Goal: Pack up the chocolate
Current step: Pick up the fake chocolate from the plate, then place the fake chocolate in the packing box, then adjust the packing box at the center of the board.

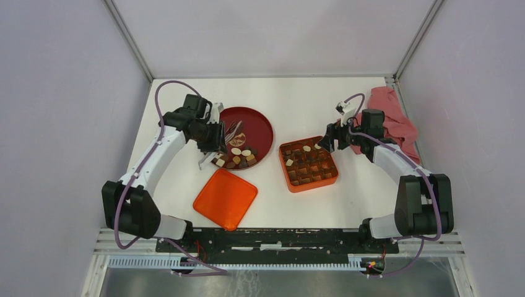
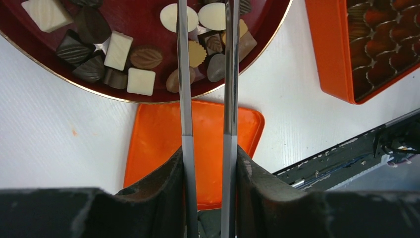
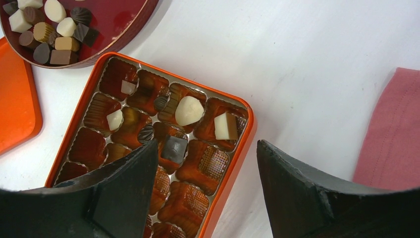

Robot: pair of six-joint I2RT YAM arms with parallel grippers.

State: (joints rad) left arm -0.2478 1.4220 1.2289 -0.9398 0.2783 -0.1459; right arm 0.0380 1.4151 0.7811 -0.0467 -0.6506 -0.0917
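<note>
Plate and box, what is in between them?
Nothing: only a narrow strip of bare white table separates the plate and the box, seen in the top view.

Brown, tan and white chocolate (image 2: 141, 81), dark red plate (image 1: 257, 120), orange box (image 1: 312, 185) and lid (image 1: 226, 198), pink cloth (image 1: 393, 114), silver tweezers (image 2: 183, 74), white tabletop (image 1: 297, 99).

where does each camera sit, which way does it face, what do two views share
top external: above and behind the arm bases, facing down at the white table; both arms show.
left wrist: on that wrist, looking along the left gripper and its metal tweezers at chocolates on the round dark red plate.
right wrist: on that wrist, over the square orange compartment box; open right gripper frames it.
shared: both wrist views show plate and box.
</note>
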